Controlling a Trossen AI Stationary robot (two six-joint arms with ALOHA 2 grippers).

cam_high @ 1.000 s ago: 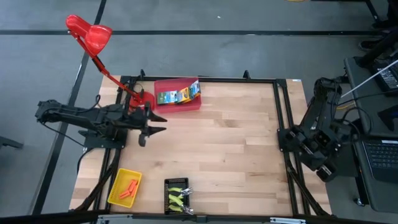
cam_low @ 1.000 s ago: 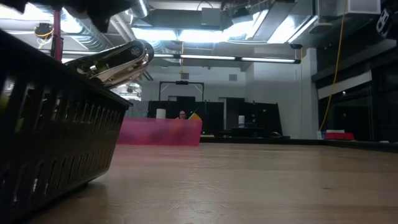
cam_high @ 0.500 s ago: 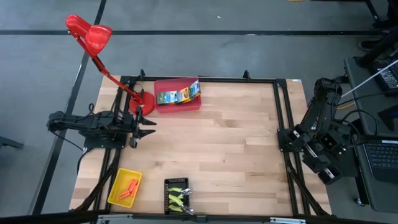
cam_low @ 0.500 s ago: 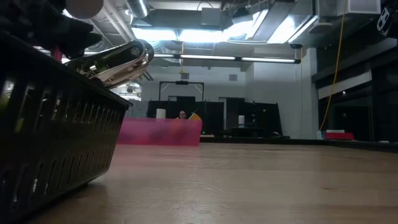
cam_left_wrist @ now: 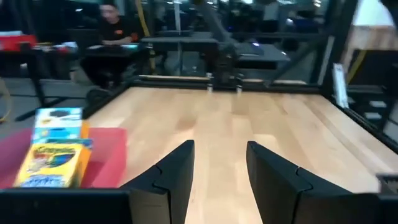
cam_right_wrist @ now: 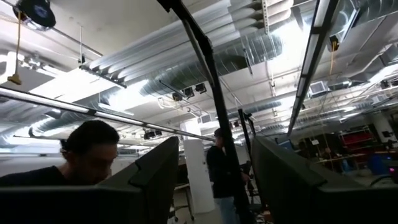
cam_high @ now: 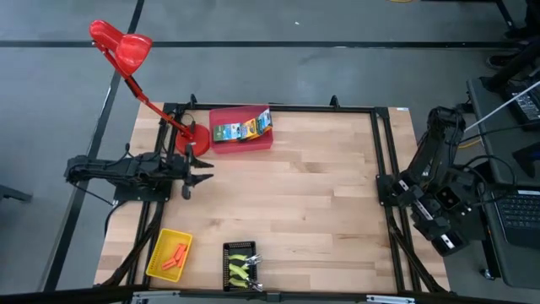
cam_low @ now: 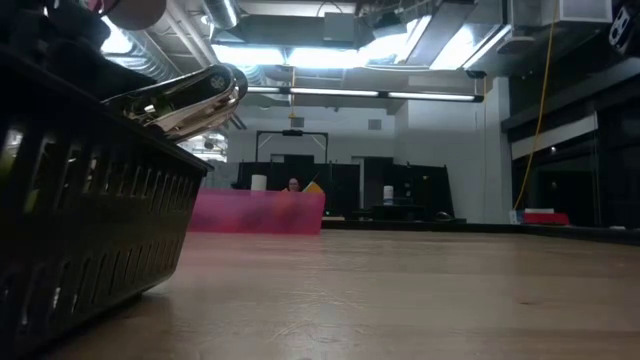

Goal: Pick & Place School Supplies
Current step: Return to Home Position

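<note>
Green-and-yellow boxes [cam_high: 241,129] stand in the red tray [cam_high: 253,142] at the far left of the table; the left wrist view shows them too [cam_left_wrist: 57,154]. Orange pieces [cam_high: 175,254] lie in the yellow tray [cam_high: 157,260]. Yellow-green-handled tools [cam_high: 241,266] sit in the black tray [cam_high: 228,250], their metal ends [cam_low: 185,98] sticking over its rim. My left gripper [cam_high: 201,176] [cam_left_wrist: 220,169] is open and points level across the table from its left edge, with nothing between the fingers. My right gripper [cam_right_wrist: 214,180] is open beyond the table's right edge [cam_high: 445,240] and tilted upward.
A red desk lamp [cam_high: 126,52] stands with its base [cam_high: 196,139] at the far left corner, close to my left arm. The black tray's wall [cam_low: 85,225] fills the left of the low view. People show in the room beyond [cam_right_wrist: 87,155]. Bare wood [cam_high: 304,186] spans the middle.
My left gripper has drawn back toward the table's left edge and sunk lower, still open and holding nothing. My right wrist has turned a little in place. The trays and supplies have stayed where they were.
</note>
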